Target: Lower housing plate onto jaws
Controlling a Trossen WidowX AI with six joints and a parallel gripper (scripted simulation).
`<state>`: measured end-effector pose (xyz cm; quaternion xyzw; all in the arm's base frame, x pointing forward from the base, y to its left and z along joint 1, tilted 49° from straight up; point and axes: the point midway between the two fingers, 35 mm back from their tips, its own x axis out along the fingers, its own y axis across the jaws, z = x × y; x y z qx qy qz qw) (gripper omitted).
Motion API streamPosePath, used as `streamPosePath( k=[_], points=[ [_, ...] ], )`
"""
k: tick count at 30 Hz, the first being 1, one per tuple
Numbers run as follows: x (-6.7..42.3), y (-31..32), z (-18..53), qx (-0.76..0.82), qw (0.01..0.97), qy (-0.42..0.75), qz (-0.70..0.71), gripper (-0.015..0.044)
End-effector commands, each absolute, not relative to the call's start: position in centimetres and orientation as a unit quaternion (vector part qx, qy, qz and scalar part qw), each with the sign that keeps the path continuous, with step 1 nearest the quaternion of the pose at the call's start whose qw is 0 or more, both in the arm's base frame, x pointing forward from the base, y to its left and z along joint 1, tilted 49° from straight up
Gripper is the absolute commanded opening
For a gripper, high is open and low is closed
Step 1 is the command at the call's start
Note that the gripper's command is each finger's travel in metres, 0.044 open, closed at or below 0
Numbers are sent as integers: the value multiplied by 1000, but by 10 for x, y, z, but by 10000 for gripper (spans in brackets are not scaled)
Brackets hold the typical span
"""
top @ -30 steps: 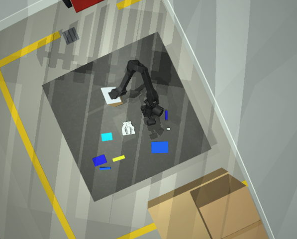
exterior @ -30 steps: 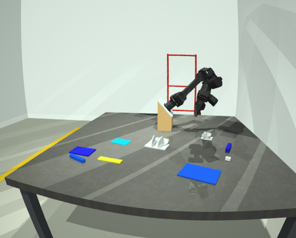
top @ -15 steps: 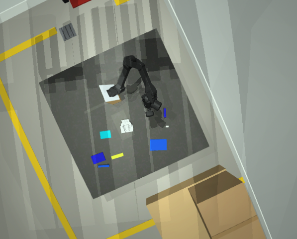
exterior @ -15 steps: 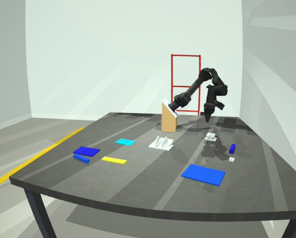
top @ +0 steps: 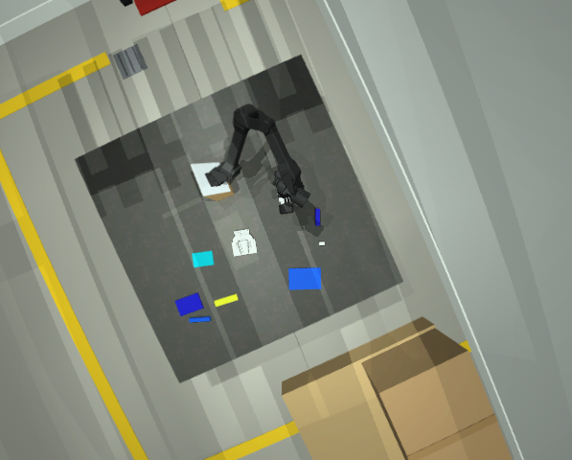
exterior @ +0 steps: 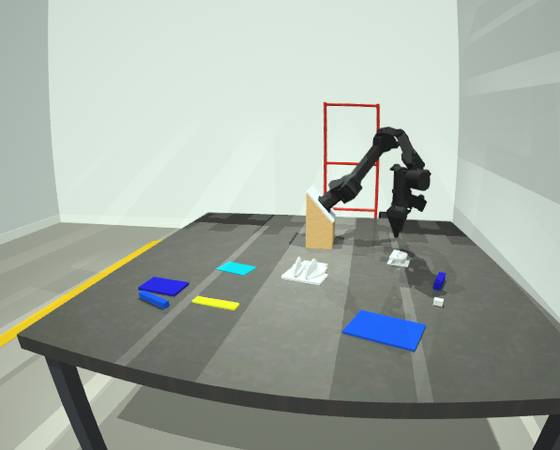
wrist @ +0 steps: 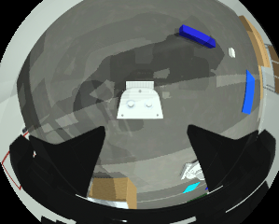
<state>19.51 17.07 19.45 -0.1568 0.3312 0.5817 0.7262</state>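
Observation:
The white housing plate (top: 281, 200) (exterior: 398, 258) (wrist: 140, 104) lies on the table, with two round raised features on its top. In the top view the arm hides much of it. My gripper (exterior: 396, 235) (wrist: 146, 130) is open and empty, pointing down above the housing plate; in the wrist view the plate shows ahead of the gap between the fingertips. The white base with the two jaws (top: 243, 243) (exterior: 306, 272) (wrist: 192, 171) stands apart from it, nearer the table's middle, its jaws upright. In the wrist view a finger partly hides it. The pins and stubs are too small to tell.
A dark blue bar (top: 317, 217) (exterior: 439, 280) (wrist: 197, 36) and a small white block (top: 321, 243) (exterior: 438, 302) lie near the housing plate. A large blue slab (top: 305, 278) (exterior: 384, 330) lies nearer the front. Cyan, yellow and blue pieces lie left. The arm's wooden stand (exterior: 319, 230) is behind the base.

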Motion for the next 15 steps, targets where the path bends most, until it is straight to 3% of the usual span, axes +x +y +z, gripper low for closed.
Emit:
streamPosePath(
  k=[1,15],
  points=[
    [190,173,194,-145,721,337,588,440],
    [193,203,168,-144,721,336,589,440]
  ],
)
